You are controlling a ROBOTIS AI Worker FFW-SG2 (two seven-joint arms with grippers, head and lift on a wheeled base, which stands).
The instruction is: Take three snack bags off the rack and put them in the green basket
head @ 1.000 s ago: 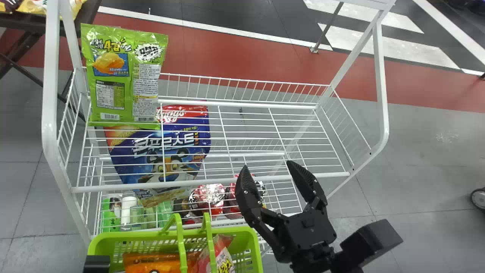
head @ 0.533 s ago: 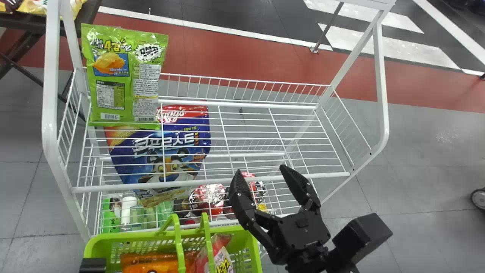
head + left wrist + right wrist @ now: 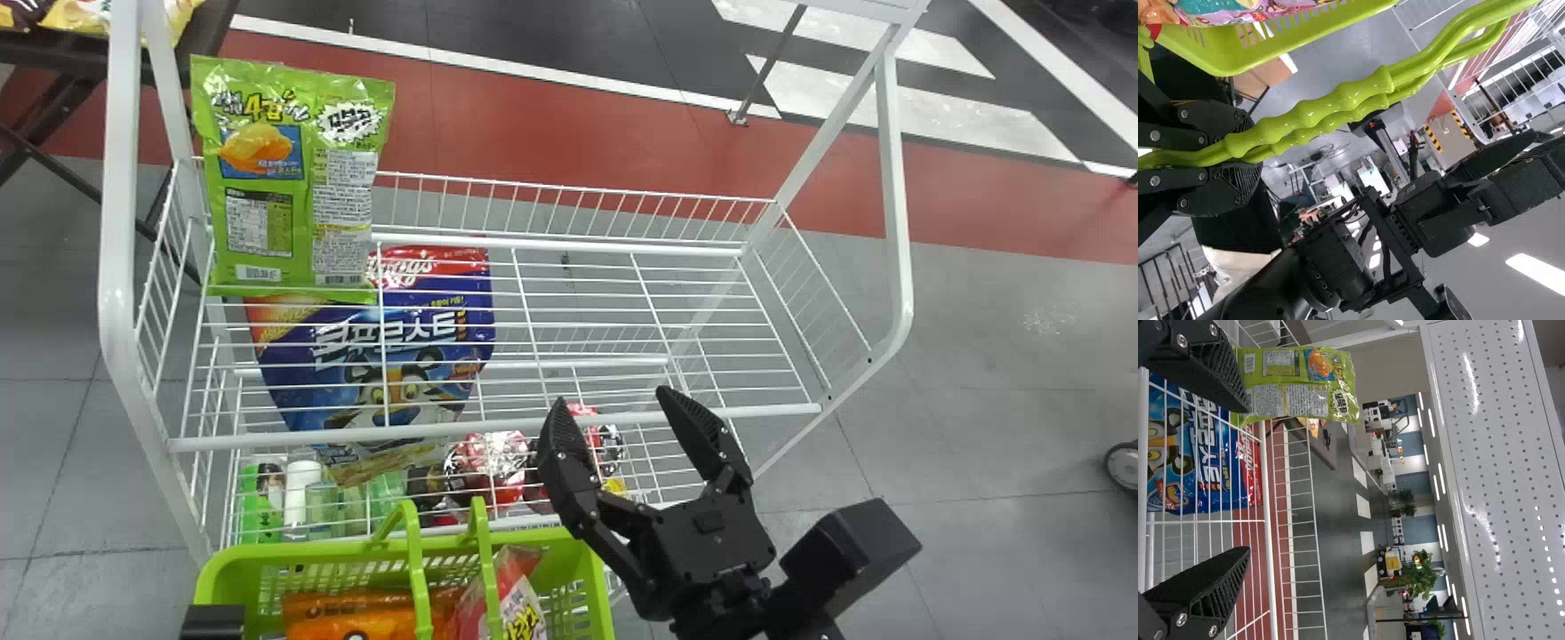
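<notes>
The left gripper point(image 3: 1248, 155) clamps its jaws on the green plastic basket point(image 3: 600, 591), probably steadying it for loading; the right gripper point(image 3: 612, 394) has jaws wide. A glossy green snack bag point(image 3: 289, 178) stands on the white wire rack point(image 3: 284, 438).

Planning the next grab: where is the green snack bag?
In the head view, the green snack bag stands at the left end of the upper wire shelf, above the blue bag seen through it.
</notes>
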